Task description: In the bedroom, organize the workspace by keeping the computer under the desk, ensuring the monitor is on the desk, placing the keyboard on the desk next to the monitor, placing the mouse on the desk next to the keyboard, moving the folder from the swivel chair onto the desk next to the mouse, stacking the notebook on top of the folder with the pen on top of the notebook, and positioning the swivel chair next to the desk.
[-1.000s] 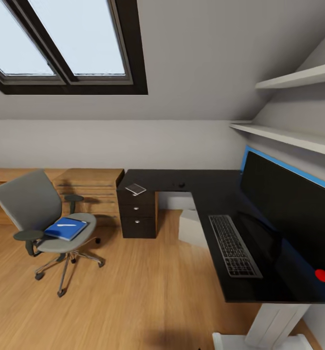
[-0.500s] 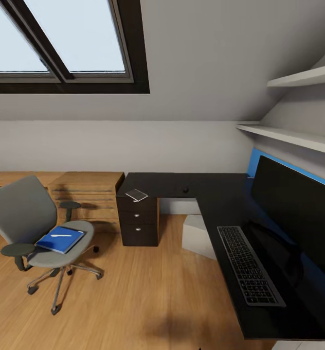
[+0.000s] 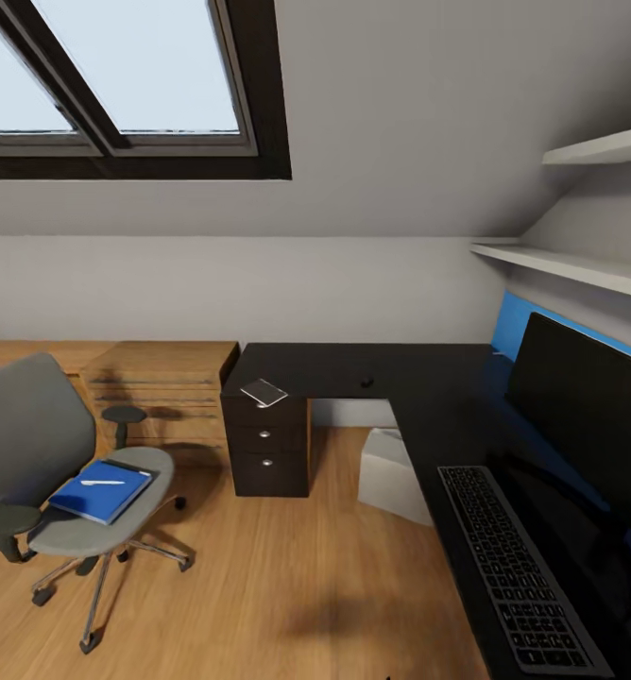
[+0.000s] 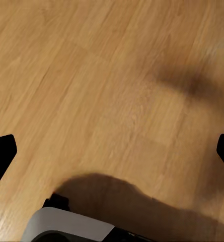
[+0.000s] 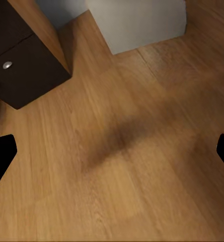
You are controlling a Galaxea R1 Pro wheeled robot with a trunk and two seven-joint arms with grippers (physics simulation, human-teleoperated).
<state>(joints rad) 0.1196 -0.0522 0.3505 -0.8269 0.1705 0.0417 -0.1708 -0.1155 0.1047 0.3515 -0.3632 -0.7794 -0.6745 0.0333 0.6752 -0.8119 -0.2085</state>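
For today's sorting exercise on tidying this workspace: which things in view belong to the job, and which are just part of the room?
Job: desk, monitor, keyboard, mouse, computer, swivel chair, notebook, pen, blue folder.

Just there: wooden dresser, skylight, wall shelves.

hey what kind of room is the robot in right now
Most likely an attic home office or study corner: a skylight sits in a sloped ceiling above an L-shaped black desk carrying a monitor and keyboard, with a grey swivel chair on the wood floor.
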